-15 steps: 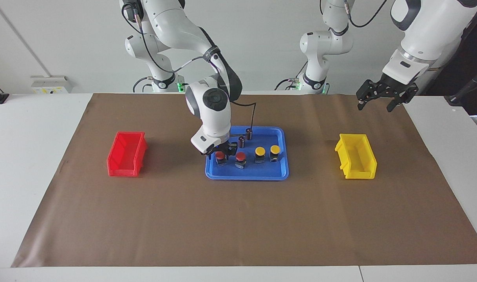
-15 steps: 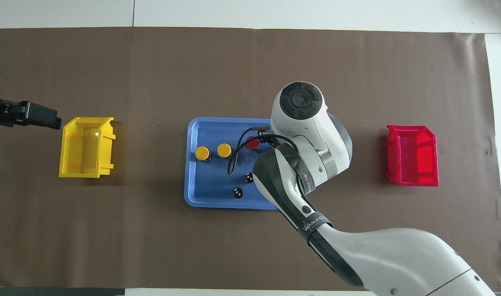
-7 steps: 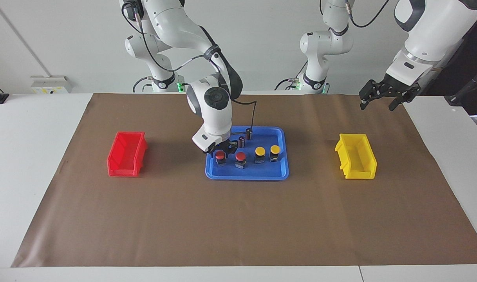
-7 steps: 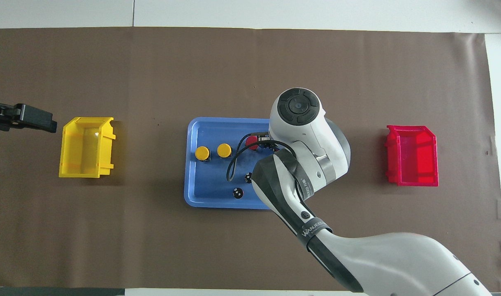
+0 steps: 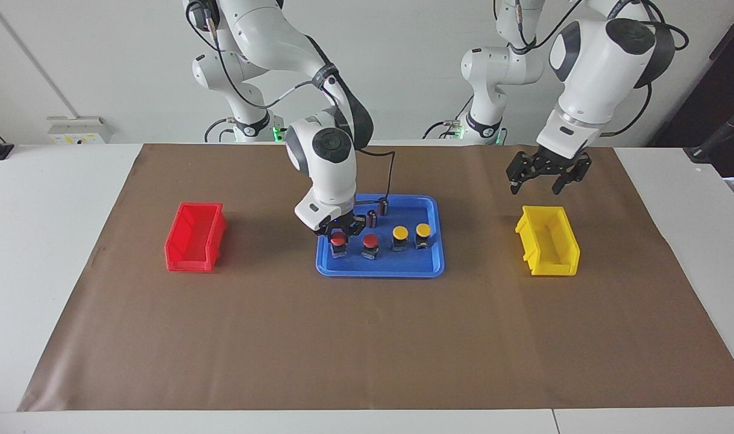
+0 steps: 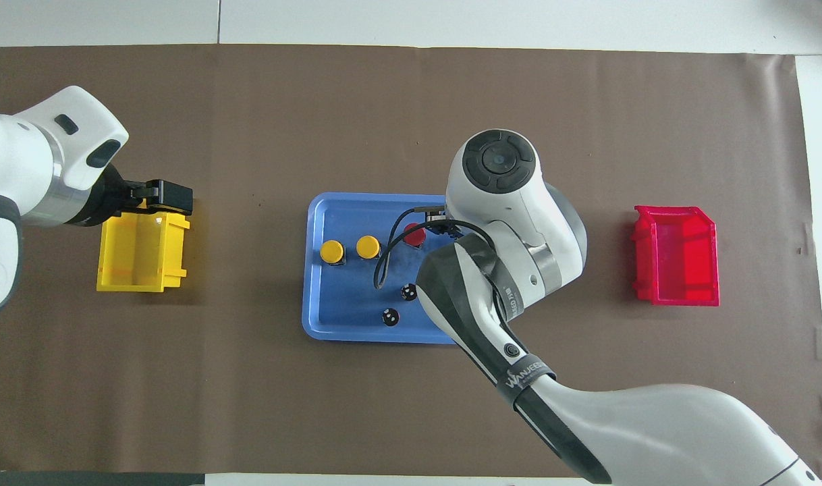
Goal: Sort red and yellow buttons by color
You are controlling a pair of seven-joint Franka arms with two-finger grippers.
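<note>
Two red buttons (image 5: 338,240) (image 5: 370,243) and two yellow buttons (image 5: 400,235) (image 5: 423,233) stand in a row in the blue tray (image 5: 424,268). My right gripper (image 5: 339,229) is low over the red button at the red bin's end of the row, closed on it, with a finger on each side of its cap. In the overhead view the right arm hides that button; the other red button (image 6: 414,235) and both yellow ones (image 6: 332,252) (image 6: 368,247) show. My left gripper (image 5: 540,180) is open and empty, up over the yellow bin's (image 5: 548,248) end farther from the robots.
The red bin (image 5: 195,236) stands on the brown mat toward the right arm's end. Two dark capless cylinders (image 5: 382,205) (image 5: 372,217) stand in the tray, nearer the robots than the buttons. A black cable hangs from the right wrist over the tray.
The left arm has swung in from the table's end to over the yellow bin. The right gripper has closed on the red button. The buttons have not moved.
</note>
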